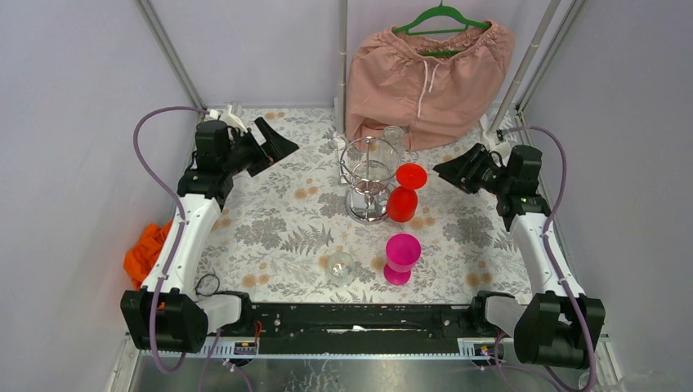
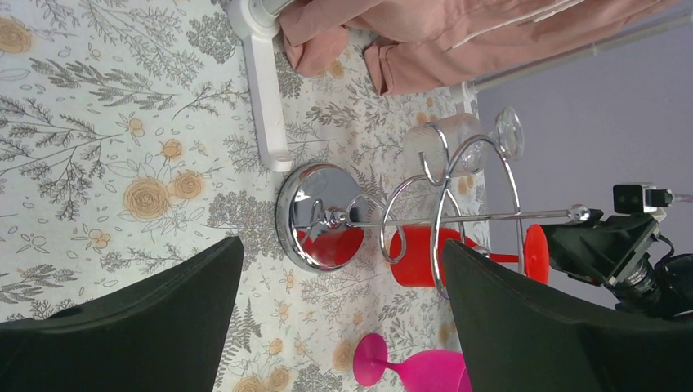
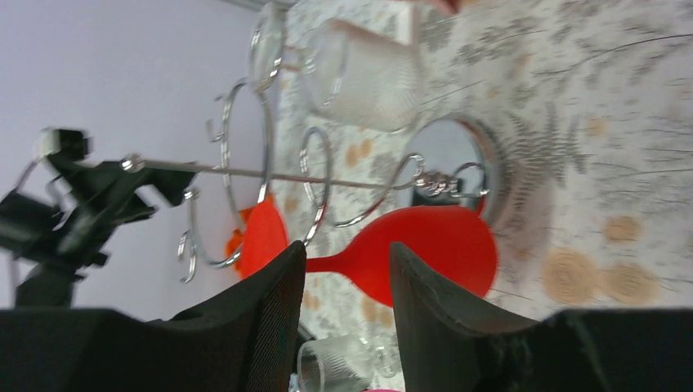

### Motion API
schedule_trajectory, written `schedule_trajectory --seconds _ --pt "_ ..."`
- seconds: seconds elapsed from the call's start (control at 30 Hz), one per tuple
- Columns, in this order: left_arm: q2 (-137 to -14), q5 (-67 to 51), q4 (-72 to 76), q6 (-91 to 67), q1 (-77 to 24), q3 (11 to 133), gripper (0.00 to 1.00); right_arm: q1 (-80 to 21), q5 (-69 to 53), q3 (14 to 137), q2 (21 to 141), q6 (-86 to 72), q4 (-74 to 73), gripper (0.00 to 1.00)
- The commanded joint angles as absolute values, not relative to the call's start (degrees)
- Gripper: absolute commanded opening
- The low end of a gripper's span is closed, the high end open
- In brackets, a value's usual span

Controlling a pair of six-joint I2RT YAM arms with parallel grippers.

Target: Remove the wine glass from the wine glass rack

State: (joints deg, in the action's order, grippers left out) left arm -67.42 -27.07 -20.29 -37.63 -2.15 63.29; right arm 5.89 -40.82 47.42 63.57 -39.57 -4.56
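Note:
The chrome wine glass rack [image 1: 368, 167] stands mid-table on its round base [image 1: 367, 210]. A red wine glass [image 1: 403, 196] hangs upside down from its right side, foot up. A clear wine glass [image 1: 394, 135] hangs at its far side. My left gripper [image 1: 276, 147] is open and empty, left of the rack and pointing at it. My right gripper [image 1: 448, 170] is open and empty, just right of the red glass. The left wrist view shows the rack [image 2: 445, 216] and red glass [image 2: 421, 255] ahead of the left gripper [image 2: 339, 245]. The right wrist view shows the red glass [image 3: 441, 245] ahead of the right gripper [image 3: 347, 249].
A pink wine glass [image 1: 401, 256] and a clear glass [image 1: 341, 267] stand on the table near the front. Pink shorts on a green hanger [image 1: 429, 69] hang behind the rack by the grey frame pole [image 1: 342, 49]. An orange cloth [image 1: 147, 249] lies at the left edge.

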Motion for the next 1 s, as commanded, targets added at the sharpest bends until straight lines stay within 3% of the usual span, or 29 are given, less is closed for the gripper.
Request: schedule_trajectory --seconds 0.0,0.63,0.97 --pt "-68.2 -28.7 -16.1 -38.2 -1.8 61.8 0.99 5.9 -53.2 43.6 61.6 -49.0 13.3 0.49" --pt "-69.2 -30.0 -13.4 -39.5 -1.8 60.0 0.99 3.7 -55.2 43.0 63.4 -48.2 11.5 0.45" --pt "-69.3 -30.2 -13.2 -39.6 -1.8 60.2 0.99 0.9 -53.1 43.9 64.7 -45.4 8.4 0.34"
